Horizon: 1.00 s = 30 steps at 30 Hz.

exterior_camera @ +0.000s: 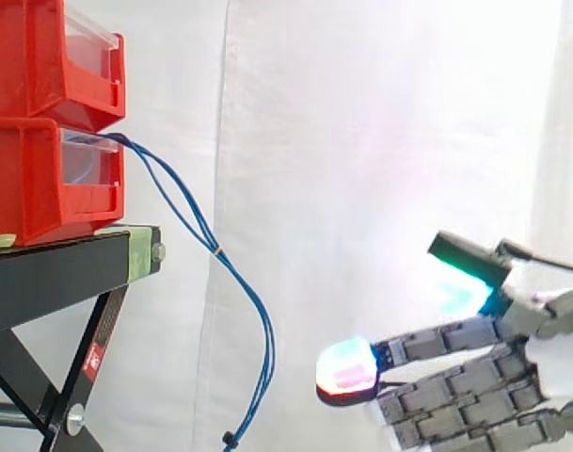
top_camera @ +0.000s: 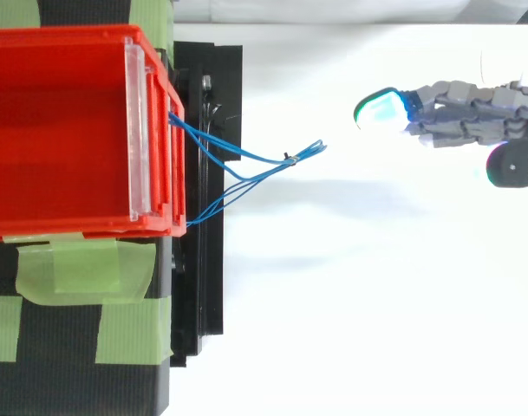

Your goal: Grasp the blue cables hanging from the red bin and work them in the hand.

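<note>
Two stacked red plastic bins [exterior_camera: 41, 179] sit at the left on a black metal stand [exterior_camera: 51, 273]. From the lower bin's front, a bundle of thin blue cables [exterior_camera: 216, 250] droops in a long, near-vertical loop, hanging free. The hand [exterior_camera: 455, 377] lies to their right, well apart, fingers stretched almost straight toward them and thumb raised, holding nothing. The cables' hanging run crosses the fingers' line of reach.

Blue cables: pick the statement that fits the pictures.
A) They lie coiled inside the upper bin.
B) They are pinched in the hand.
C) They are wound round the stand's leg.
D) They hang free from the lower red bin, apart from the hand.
D: the blue cables run out of the lower red bin and hang loose, while the hand, fingers straight, is apart from them.
</note>
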Motion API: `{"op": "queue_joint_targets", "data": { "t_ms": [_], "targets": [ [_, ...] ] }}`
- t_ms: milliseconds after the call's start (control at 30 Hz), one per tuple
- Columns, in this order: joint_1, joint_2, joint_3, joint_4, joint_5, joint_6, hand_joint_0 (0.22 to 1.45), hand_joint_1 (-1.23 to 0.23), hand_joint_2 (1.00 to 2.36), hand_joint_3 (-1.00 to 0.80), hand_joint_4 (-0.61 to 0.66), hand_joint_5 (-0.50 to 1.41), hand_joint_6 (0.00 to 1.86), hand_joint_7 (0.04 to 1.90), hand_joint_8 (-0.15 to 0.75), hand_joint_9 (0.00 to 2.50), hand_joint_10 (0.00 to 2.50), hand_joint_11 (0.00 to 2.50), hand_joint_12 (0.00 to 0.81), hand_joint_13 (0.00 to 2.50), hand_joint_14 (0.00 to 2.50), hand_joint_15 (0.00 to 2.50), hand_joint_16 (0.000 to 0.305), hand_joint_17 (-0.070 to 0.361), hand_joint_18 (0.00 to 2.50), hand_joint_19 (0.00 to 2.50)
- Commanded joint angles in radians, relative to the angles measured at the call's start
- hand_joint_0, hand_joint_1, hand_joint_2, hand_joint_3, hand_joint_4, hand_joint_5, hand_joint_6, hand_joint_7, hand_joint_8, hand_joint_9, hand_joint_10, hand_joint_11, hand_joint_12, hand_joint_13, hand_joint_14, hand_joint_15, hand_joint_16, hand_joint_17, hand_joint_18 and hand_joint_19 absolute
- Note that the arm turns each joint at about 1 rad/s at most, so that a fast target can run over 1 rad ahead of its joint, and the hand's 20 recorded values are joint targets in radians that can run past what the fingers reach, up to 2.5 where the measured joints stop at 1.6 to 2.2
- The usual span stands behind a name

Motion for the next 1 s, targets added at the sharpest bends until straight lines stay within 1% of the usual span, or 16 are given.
{"op": "queue_joint_targets", "data": {
  "t_ms": [0,67,200,233,300,333,367,433,533,600,667,733,767,800,900,967],
  "targets": [
    [-0.009,-0.054,0.024,0.044,0.014,0.02,0.79,-0.53,1.0,-0.94,0.17,-0.28,0.01,0.68,0.221,0.13,0.0,0.06,0.348,0.02,0.01,0.22,0.057,0.128,0.0,0.27],
    [-0.011,-0.053,0.044,0.041,0.015,0.025,0.79,-0.53,1.0,-0.94,0.17,-0.28,0.01,0.68,0.221,0.13,0.0,0.06,0.348,0.02,0.01,0.22,0.057,0.128,0.0,0.27],
    [-0.015,-0.054,0.085,-0.019,0.02,0.023,0.79,-0.53,1.0,-0.93,0.17,-0.28,0.01,0.69,0.222,0.14,0.0,0.07,0.349,0.02,0.01,0.22,0.057,0.128,0.0,0.27],
    [-0.017,-0.054,0.102,-0.033,0.035,0.022,0.79,-0.53,1.0,-0.94,0.17,-0.28,0.01,0.69,0.221,0.14,0.0,0.07,0.349,0.02,0.01,0.22,0.057,0.128,0.0,0.28],
    [-0.018,-0.054,0.113,-0.034,0.052,0.014,0.79,-0.53,1.0,-0.93,0.18,-0.28,0.01,0.69,0.222,0.14,0.0,0.07,0.349,0.02,0.01,0.23,0.057,0.129,0.0,0.28],
    [-0.018,-0.054,0.123,-0.034,0.069,0.002,0.79,-0.53,1.0,-0.94,0.18,-0.27,0.01,0.69,0.221,0.14,0.0,0.08,0.349,0.02,0.01,0.22,0.057,0.129,0.0,0.28],
    [-0.018,-0.054,0.142,-0.036,0.095,-0.024,0.79,-0.53,1.0,-0.93,0.18,-0.27,0.01,0.69,0.221,0.14,0.0,0.07,0.349,0.03,0.01,0.23,0.057,0.129,0.0,0.28],
    [-0.018,-0.054,0.154,-0.037,0.114,-0.055,0.79,-0.53,1.0,-0.93,0.18,-0.27,0.01,0.69,0.221,0.14,0.0,0.08,0.349,0.03,0.01,0.23,0.057,0.129,0.0,0.28],
    [-0.018,-0.054,0.185,-0.037,0.183,-0.164,0.79,-0.53,1.0,-0.93,0.18,-0.27,0.01,0.69,0.221,0.14,0.0,0.08,0.349,0.03,0.01,0.23,0.057,0.128,0.0,0.27],
    [-0.012,-0.064,0.188,-0.028,0.204,-0.225,0.79,-0.53,1.0,-0.93,0.18,-0.27,0.01,0.69,0.222,0.15,0.0,0.08,0.351,0.04,0.01,0.24,0.057,0.129,0.0,0.29],
    [-0.011,-0.073,0.193,-0.022,0.207,-0.238,0.79,-0.53,1.0,-0.94,0.18,-0.27,0.01,0.69,0.223,0.15,0.0,0.07,0.353,0.05,0.01,0.24,0.057,0.129,0.0,0.3],
    [-0.009,-0.085,0.2,-0.016,0.21,-0.236,0.79,-0.53,1.0,-0.93,0.18,-0.27,0.01,0.69,0.223,0.16,0.0,0.08,0.354,0.05,0.01,0.25,0.058,0.13,0.0,0.3],
    [-0.007,-0.11,0.208,-0.013,0.212,-0.231,0.79,-0.53,1.0,-0.93,0.18,-0.26,0.01,0.69,0.223,0.16,0.0,0.08,0.354,0.06,0.01,0.24,0.057,0.129,0.0,0.3],
    [-0.009,-0.119,0.22,-0.013,0.212,-0.231,0.79,-0.53,1.0,-0.93,0.18,-0.26,0.01,0.69,0.224,0.16,0.0,0.08,0.354,0.06,0.01,0.25,0.058,0.13,0.0,0.31],
    [-0.007,-0.163,0.248,-0.01,0.206,-0.158,0.79,-0.53,1.0,-0.93,0.18,-0.26,0.01,0.69,0.225,0.17,0.0,0.08,0.354,0.08,0.01,0.26,0.058,0.129,0.0,0.32],
    [-0.007,-0.163,0.249,-0.008,0.204,-0.147,0.79,-0.53,1.0,-0.93,0.18,-0.26,0.01,0.69,0.226,0.17,0.0,0.09,0.354,0.08,0.01,0.25,0.057,0.129,0.0,0.32]
  ]
}}
